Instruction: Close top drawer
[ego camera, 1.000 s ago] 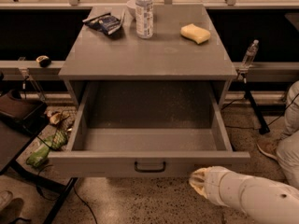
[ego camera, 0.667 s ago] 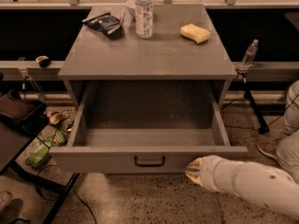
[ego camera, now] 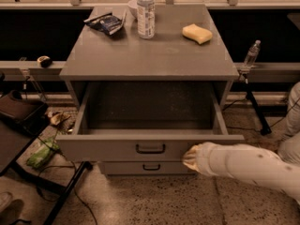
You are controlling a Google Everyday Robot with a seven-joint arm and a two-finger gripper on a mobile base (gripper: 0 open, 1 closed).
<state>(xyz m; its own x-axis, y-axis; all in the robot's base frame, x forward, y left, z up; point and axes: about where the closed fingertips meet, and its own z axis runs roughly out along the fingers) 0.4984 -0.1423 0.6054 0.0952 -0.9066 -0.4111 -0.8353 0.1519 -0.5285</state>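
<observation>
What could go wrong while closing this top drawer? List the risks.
1. The gripper is at the front of the top drawer, right of its handle; an off-centre push might skew the drawer so it binds.
2. The gripper is low on the front, so it could slip under toward the lower drawer.
3. A hard closing jolt might topple the upright water bottle on the cabinet top.

Worktop (ego camera: 150, 55) is carrying a water bottle (ego camera: 146, 11) standing upright at the rear, a crumpled packet (ego camera: 106, 22) lying left of it and a yellow sponge (ego camera: 197, 33) lying right. Claw (ego camera: 187, 158) is sitting low, below the worktop's front right.
</observation>
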